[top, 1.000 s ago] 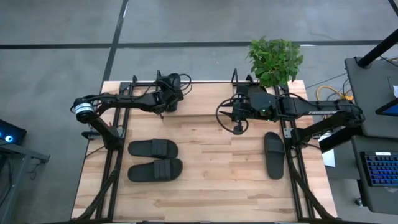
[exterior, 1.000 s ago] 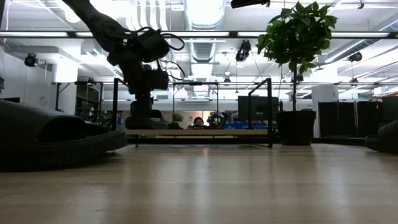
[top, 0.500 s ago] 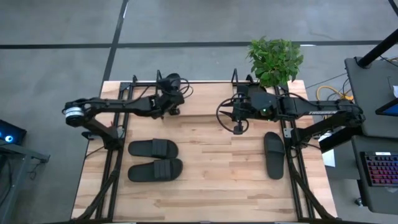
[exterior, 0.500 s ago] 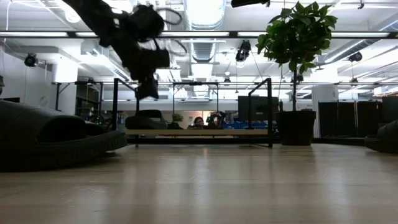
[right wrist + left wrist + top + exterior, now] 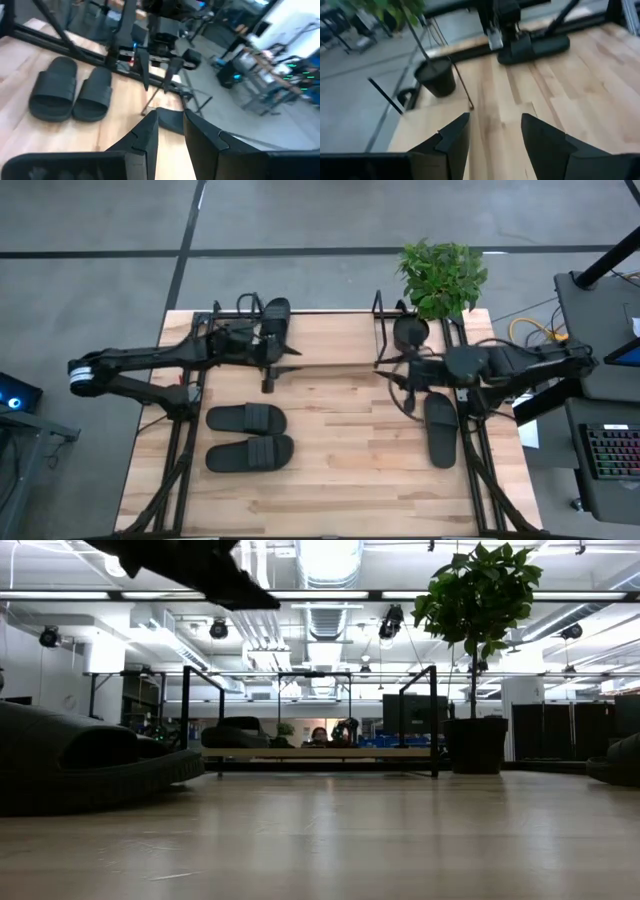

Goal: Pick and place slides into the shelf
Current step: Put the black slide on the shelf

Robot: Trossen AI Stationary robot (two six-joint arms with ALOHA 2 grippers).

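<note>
High view is showing one slide (image 5: 275, 316) sitting in the shelf (image 5: 300, 366) just beyond the left hand (image 5: 266, 380), fingers parted and empty; right hand (image 5: 411, 385) parted too.

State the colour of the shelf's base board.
Light wood; the base board shows best in the high view.

A leafy potted plant (image 5: 442, 275) stands at the far right corner of the wooden table (image 5: 340, 470). A keyboard (image 5: 612, 452) sits on a desk (image 5: 600, 330) beside it.
</note>
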